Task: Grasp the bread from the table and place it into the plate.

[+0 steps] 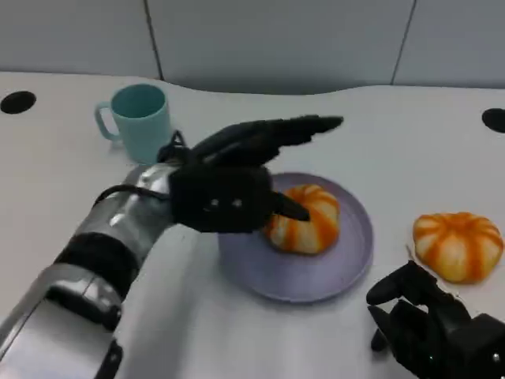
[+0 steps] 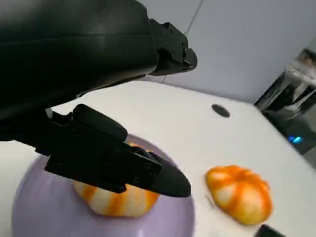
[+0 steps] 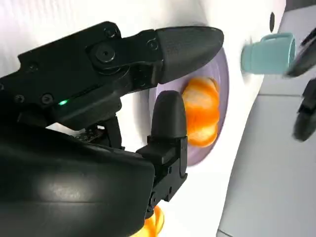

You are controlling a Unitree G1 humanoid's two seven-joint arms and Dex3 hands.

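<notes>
The near edge of the bread (image 1: 304,219) on the plate (image 1: 347,264) is hidden under the spread, empty left hand (image 1: 237,178), while the right hand (image 1: 430,328), nearly closed and empty, is cut off.

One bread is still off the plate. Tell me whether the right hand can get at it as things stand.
Probably yes. The bread on the table lies just beyond the right hand, with bare table around it and nothing between them.
</notes>
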